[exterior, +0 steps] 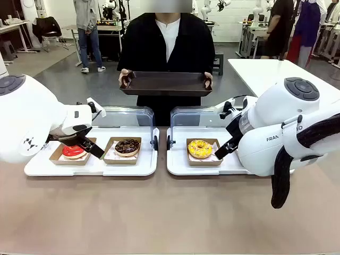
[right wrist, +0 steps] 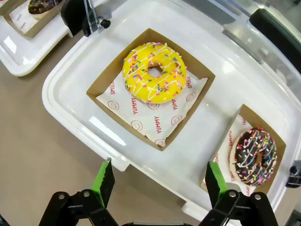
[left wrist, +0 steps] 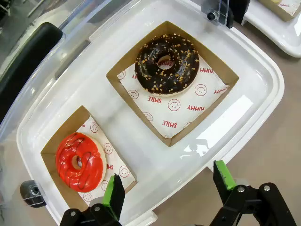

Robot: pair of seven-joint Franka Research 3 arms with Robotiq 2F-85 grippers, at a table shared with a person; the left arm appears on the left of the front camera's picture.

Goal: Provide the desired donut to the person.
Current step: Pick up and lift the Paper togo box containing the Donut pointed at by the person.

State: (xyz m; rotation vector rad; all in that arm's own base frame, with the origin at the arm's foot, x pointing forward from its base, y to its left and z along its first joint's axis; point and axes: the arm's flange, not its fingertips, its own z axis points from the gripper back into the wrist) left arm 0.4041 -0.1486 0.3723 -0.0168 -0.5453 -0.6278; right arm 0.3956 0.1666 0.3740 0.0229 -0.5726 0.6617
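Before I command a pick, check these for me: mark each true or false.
1. The left pincer grips the red donut. False: it is open and empty; the red donut lies in its box.
2. The person holds up a dark tray. True.
3. The yellow donut shares its white tray with a sprinkled chocolate donut. True.
4. The right pincer is shut. False: it is open.

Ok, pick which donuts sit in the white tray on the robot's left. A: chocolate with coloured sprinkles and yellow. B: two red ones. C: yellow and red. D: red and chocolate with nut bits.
D: the left wrist view shows a red-glazed donut and a chocolate donut with nut bits side by side on that white tray.
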